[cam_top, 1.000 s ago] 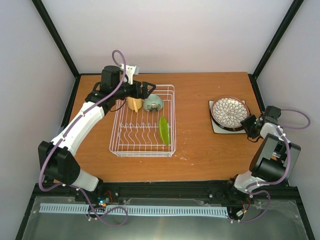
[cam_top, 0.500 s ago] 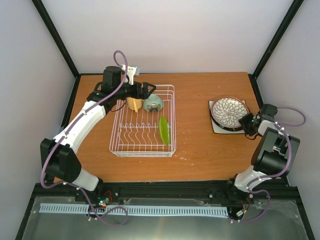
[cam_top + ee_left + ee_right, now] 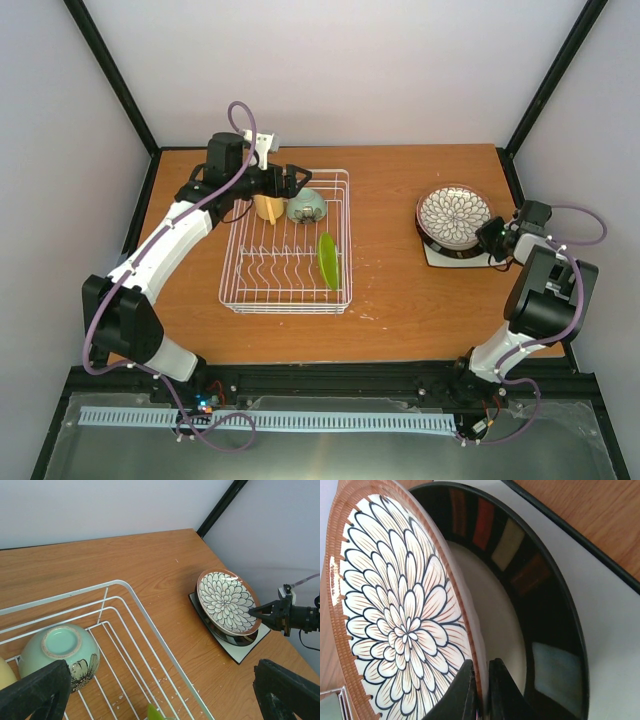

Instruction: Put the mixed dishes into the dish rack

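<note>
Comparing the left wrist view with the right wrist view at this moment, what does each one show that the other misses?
Left wrist only: the mint bowl upside down in the dish rack, and the right gripper seen whole at the flower plate's rim. Right wrist only: coloured blocks on the dark-rimmed plate underneath, and fingers shut either side of the flower plate's rim. Both: the flower plate tilted up off the dark-rimmed plate, on the square white plate.
</note>
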You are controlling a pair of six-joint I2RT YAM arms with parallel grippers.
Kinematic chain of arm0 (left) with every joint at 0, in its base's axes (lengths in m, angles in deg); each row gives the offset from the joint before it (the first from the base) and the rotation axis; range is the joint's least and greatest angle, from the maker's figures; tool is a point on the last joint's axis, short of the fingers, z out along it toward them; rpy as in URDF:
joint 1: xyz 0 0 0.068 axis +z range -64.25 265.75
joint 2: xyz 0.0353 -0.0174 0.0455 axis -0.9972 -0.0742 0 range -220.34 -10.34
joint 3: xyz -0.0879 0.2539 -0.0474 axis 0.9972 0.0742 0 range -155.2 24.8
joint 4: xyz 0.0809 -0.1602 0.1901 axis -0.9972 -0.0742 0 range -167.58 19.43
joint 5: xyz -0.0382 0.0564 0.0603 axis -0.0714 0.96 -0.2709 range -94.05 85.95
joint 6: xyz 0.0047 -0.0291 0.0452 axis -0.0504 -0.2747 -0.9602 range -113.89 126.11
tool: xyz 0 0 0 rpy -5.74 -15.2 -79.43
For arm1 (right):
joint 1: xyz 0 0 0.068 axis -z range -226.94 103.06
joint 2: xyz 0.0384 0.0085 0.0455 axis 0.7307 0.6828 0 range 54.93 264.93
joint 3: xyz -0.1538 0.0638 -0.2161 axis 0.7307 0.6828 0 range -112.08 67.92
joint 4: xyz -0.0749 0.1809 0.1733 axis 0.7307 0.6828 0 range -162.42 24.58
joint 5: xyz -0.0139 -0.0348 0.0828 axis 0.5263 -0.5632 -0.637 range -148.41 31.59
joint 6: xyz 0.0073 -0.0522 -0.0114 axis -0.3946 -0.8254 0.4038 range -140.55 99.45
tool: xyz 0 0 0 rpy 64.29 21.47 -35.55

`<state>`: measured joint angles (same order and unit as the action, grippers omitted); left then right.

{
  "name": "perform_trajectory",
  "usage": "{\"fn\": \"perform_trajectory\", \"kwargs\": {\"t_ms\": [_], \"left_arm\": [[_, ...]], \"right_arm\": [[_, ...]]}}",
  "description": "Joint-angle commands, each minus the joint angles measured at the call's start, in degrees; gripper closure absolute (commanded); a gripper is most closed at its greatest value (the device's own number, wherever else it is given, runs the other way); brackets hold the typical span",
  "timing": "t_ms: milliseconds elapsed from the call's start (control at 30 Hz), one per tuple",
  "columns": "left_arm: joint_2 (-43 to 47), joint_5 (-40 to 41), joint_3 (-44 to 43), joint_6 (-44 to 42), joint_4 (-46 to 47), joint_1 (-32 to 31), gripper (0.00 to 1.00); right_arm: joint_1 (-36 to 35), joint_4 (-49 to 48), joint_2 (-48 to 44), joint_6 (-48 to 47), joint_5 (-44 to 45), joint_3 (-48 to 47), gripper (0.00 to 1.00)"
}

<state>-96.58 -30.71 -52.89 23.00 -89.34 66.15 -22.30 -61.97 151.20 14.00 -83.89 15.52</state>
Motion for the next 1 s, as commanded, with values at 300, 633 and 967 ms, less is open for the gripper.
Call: {"fn": "perform_trajectory", "kwargs": {"t_ms": [300,633,967], "left_arm": [[0.42,-3.28,-0.82,-1.23,1.29,0.79,0.00],[-0.02,-15.88,1.34,3.85,7.27,0.79,0.00],[-0.80,-27.03,-1.36,9.36,10.83,0.02,0.02]], "right_arm": [[-1.00,-14.49,-3.53,3.80,-12.76,7.30,0.97],[-1.07,-43.77,-5.82,20.45,-29.96,14.67,0.97],[-4.04,-81.08,-4.65,46.89,-35.25,19.69,0.97]]}}
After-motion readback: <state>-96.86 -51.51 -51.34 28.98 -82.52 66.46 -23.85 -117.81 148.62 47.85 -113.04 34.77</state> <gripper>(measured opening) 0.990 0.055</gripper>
